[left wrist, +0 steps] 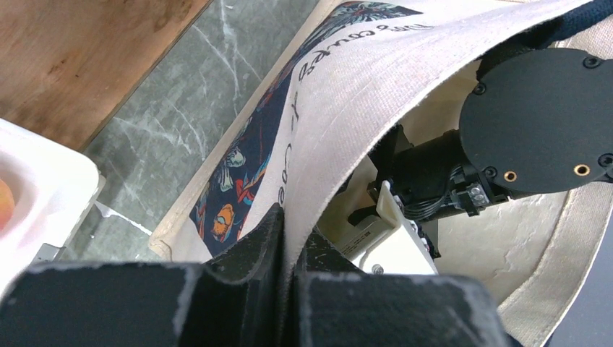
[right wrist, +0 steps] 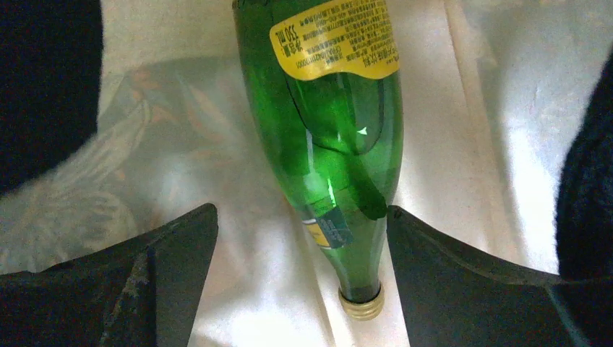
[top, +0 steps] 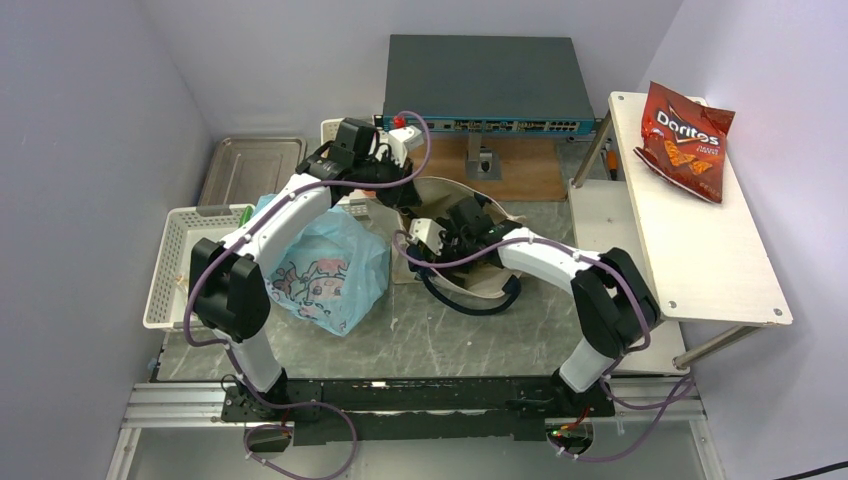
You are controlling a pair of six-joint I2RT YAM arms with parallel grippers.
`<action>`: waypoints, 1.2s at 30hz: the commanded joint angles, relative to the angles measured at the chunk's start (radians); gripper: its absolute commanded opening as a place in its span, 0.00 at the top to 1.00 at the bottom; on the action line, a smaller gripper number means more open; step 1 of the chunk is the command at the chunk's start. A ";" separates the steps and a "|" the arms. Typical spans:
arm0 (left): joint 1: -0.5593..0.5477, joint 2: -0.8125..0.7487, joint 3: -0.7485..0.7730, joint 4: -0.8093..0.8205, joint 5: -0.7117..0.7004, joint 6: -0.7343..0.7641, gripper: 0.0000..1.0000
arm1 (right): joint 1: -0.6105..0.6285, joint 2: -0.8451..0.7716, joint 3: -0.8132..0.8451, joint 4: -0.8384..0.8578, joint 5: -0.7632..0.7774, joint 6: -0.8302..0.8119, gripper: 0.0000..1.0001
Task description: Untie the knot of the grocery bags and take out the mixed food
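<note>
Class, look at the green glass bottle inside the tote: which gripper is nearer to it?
Right. The right gripper sits open inside the tote, fingers flanking the neck of the green bottle. The left gripper pinches the tote's rim, off the bottle.

White links, black joints on left arm (top: pixel 265 235) and right arm (top: pixel 555 258); lilac cables (top: pixel 427 150) over table (top: pixel 450 335); matte black fingers (right wrist: pixel 173 282).

Bag (top: pixel 325 270) sits on surface (top: pixel 450 335), basket (top: pixel 165 262) to its left, tote (left wrist: pixel 376 79) to its right. Bottle (right wrist: pixel 332 130) lies in tote. Chips (top: pixel 682 140) on shelf (top: pixel 700 250) at far right, tray (top: pixel 250 168) behind basket.
</note>
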 commanded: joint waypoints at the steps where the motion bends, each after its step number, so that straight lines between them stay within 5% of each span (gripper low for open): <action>1: 0.006 -0.020 0.044 0.021 0.025 0.042 1.00 | 0.003 0.052 0.045 0.041 -0.028 -0.077 0.12; 15: 0.027 0.027 0.093 -0.005 0.016 0.046 1.00 | -0.016 0.276 0.101 -0.090 -0.016 -0.209 0.19; 19: 0.034 0.038 0.103 -0.008 0.016 0.044 1.00 | -0.010 0.244 0.059 -0.130 -0.001 -0.221 0.47; 23: 0.039 0.041 0.104 -0.003 0.017 0.042 1.00 | -0.012 0.157 0.012 -0.161 0.014 -0.202 0.96; 24: 0.039 0.037 0.099 0.002 0.017 0.042 1.00 | -0.018 0.125 0.009 -0.165 0.011 -0.186 1.00; 36: 0.039 -0.025 0.009 0.025 0.009 0.071 1.00 | -0.027 -0.203 0.019 -0.083 0.056 -0.132 1.00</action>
